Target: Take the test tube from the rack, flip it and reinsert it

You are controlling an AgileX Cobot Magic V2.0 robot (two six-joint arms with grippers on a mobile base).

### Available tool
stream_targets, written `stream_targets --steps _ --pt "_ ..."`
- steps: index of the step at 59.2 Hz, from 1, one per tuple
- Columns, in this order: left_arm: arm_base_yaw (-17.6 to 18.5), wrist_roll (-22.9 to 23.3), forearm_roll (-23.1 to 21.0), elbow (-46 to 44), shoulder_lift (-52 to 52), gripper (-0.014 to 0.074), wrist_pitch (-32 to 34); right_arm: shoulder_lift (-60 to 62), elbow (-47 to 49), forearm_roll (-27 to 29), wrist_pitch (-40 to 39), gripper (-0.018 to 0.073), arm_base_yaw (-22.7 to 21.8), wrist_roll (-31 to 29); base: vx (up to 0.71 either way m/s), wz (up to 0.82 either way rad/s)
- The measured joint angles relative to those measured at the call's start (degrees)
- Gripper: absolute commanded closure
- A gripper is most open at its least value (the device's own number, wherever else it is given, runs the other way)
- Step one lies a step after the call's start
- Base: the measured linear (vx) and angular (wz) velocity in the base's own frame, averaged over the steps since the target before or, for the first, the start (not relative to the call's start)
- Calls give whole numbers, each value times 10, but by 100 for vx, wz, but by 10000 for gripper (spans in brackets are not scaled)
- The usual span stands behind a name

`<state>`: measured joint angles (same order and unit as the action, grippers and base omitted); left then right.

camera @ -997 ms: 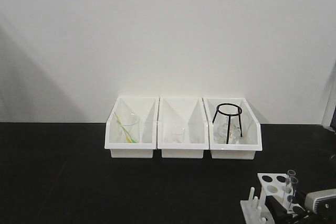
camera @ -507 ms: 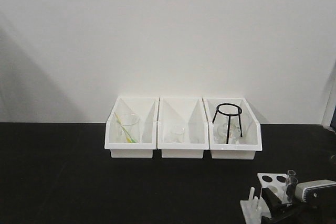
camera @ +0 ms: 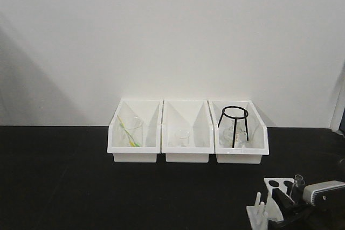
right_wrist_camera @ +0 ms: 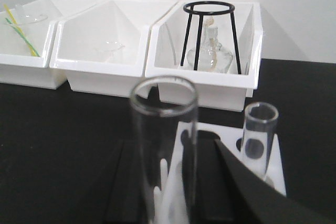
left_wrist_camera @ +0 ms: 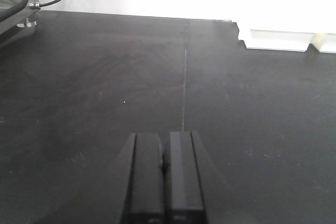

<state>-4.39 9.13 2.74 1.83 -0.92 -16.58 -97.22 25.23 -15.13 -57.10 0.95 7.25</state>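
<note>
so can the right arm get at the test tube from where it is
Likely yes: the test tube stands upright in the rack, right between the jaws of the right gripper, with nothing blocking it. The second tube stands off to one side.

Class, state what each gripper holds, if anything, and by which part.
Left gripper: shut, empty. Right gripper straddles the near test tube low on its body; contact cannot be told.

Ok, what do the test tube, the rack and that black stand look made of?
The test tube: clear glass by its look, see-through with a shiny rim, though clear plastic is possible. The rack: white, smooth, opaque, probably moulded plastic. The black stand: thin dark rods and a ring, likely painted metal wire.
</note>
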Motion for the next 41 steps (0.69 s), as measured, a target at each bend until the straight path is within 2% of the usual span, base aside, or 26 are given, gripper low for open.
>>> stream_targets --steps 13,17,18,21,41 --pt "0 0 0 0 0 603 0 101 1 -5 77 456 0 14 0 0" --pt "0 0 0 0 0 603 0 138 9 -7 121 456 0 16 0 0" --pt "0 0 0 0 0 603 0 178 27 -9 179 456 0 18 0 0" --pt "0 0 0 0 0 603 0 202 40 -9 220 456 0 21 0 0" --pt "0 0 0 0 0 603 0 275 134 -9 378 456 0 56 0 0"
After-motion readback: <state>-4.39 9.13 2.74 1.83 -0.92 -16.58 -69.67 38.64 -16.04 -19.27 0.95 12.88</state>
